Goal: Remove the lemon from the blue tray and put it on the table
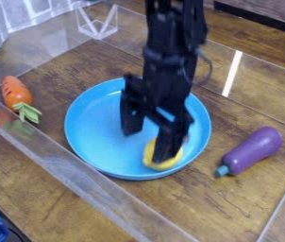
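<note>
Yellow lemon (161,159) sits partly hidden beside the open black jaws.

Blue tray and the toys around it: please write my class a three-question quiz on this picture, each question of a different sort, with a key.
1. Multiple choice: which toy lies in the blue tray? (a) carrot (b) lemon (c) eggplant
2. True or false: the purple eggplant lies outside the tray.
3. Fill in the blank: the black gripper is above the tray, and its jaws are ____ (open or shut).

Key: 1. b, the yellow lemon; 2. true; 3. open.
</note>
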{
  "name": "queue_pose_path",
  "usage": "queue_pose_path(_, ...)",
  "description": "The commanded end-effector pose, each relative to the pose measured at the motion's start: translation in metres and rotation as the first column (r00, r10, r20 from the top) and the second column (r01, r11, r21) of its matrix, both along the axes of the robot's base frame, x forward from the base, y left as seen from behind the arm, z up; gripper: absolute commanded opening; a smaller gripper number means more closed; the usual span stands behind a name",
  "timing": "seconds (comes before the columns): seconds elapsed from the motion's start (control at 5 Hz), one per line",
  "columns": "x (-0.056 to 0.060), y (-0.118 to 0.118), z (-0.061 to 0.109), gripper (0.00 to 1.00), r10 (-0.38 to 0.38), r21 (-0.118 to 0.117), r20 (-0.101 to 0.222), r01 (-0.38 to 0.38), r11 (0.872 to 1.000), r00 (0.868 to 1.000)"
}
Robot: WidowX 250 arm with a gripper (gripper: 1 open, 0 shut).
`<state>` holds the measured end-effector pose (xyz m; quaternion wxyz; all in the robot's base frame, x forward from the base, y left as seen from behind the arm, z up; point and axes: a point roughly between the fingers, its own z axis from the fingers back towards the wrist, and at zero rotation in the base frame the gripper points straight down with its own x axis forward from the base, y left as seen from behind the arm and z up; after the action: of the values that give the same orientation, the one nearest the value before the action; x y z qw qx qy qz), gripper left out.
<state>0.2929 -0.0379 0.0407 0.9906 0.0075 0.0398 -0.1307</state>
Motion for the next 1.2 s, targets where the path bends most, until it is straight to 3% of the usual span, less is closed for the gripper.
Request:
queue_pose_path(0.0,0.006,-0.007,-0.009,1.00,-0.039,0.007,0.040,0.039,0.999,0.998)
queue_pose_path(0.2,0.014,-0.008,-0.008,1.00,-0.044,0.011,0.051,0.043,0.999,0.998)
queue_pose_path(0.4,0.017,-0.009,-0.009,0.00,-0.047,0.011,0.053,0.046,0.999,0.998)
queue_pose_path(1.0,0.031,-0.009,-0.010,0.00,-0.054,0.004,0.053,0.054,0.999,0.997)
